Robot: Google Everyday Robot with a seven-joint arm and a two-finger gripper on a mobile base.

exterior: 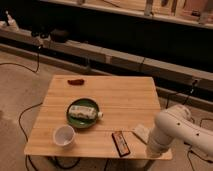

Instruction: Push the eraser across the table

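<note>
The eraser (120, 142), a small dark block with a reddish strip down its middle, lies flat near the front edge of the light wooden table (120, 95), right of centre. My white arm (172, 127) comes in over the table's front right corner. My gripper (152, 150) is at the arm's lower end by the front edge, a short way to the right of the eraser and not touching it.
A pale flat block (141, 132) lies between the eraser and the arm. A green plate (71, 120) holding a pale wrapped item (83, 111) sits left of centre. A white cup (64, 135) stands front left. A small dark-red oblong (76, 81) lies at the back left. Cables run across the floor.
</note>
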